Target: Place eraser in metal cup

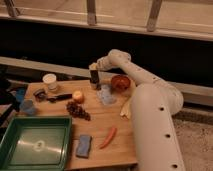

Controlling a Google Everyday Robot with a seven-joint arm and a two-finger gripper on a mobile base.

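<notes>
Gripper: gripper (94, 70) hovers at the far edge of the counter (110, 150), fingers shut on the eraser (94, 77), which hangs upright below them
Metal cup: metal cup (40, 94) stands right below the gripper, at the counter's far edge, near the red bowl
Handling: the eraser looks light, stiff and a little grippy; pinching its flat faces near one end lets it drop end-first
Risk: narrow cup mouth, so it may catch on the rim
</notes>
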